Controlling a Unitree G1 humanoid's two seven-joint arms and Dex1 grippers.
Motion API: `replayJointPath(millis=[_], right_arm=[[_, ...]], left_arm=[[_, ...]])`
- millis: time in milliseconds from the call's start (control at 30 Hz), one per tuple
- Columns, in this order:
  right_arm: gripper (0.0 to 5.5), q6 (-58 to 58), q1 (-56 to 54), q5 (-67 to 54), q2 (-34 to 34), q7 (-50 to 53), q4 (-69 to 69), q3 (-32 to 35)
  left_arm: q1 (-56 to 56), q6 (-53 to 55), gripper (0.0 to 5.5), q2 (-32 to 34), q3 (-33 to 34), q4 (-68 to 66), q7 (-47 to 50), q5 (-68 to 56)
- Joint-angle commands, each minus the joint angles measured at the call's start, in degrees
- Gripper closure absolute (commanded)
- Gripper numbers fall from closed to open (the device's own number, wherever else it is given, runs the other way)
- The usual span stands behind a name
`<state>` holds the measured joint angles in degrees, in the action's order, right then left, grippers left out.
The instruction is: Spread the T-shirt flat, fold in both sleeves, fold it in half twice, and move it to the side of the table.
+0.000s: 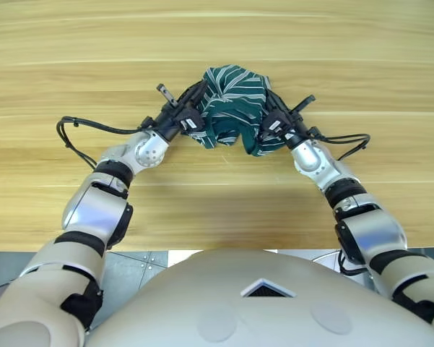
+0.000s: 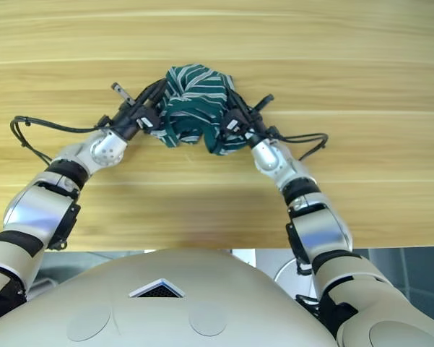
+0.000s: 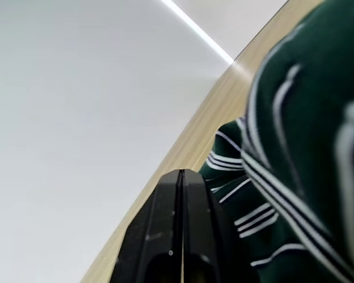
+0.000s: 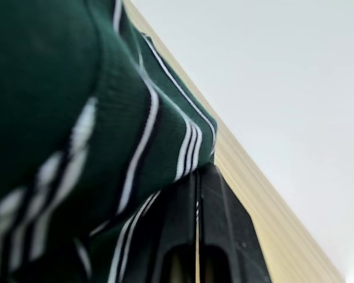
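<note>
One T-shirt [image 1: 235,101], dark green with thin white stripes, is bunched into a rumpled heap. It lies near the middle of the surface [image 1: 217,43], between the two arms' wrists, not spread and not folded.

One surface, light wood with long grain lines running side to side, carries the shirt.

Two arms are bent inward so that their ends meet the heap from either side. The left arm [image 1: 141,152] comes to the shirt's left edge and the right arm [image 1: 318,163] to its right edge, with folds of cloth lying against both ends.

Left jaws: pressed together, with only a hairline seam between the two black fingers [image 3: 159,236]. Striped cloth lies right against their side. Whether any fabric is caught in the seam cannot be told.

Right jaws: pressed together likewise, their black fingers [image 4: 224,236] meeting at the tip, where a striped hem of the shirt lies against them.

Two black cables, one looping out from each wrist, hang above the wood: the left cable [image 1: 79,130] and the right cable [image 1: 350,141].
</note>
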<state>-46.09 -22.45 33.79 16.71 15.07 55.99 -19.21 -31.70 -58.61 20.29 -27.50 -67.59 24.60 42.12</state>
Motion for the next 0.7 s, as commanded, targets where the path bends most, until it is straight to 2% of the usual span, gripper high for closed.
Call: replayJointPath(millis=[33,400,700], right_arm=[[5.47,1.4,0.4,0.9,3.6,0.8,0.4,-0.2],[5.47,1.5,2.3,-3.0,15.6,1.4,-1.0,5.8],[5.47,-1.2,3.7,-6.9,16.2,-1.8,-4.1,7.8]], left_arm=[[1.4,1.0,5.5,1.8,-4.0,-0.9,1.0,4.2],[1.2,1.3,5.5,10.8,-4.5,0.6,6.5,4.3],[0.9,2.2,5.5,12.1,-3.9,-0.6,7.4,3.8]])
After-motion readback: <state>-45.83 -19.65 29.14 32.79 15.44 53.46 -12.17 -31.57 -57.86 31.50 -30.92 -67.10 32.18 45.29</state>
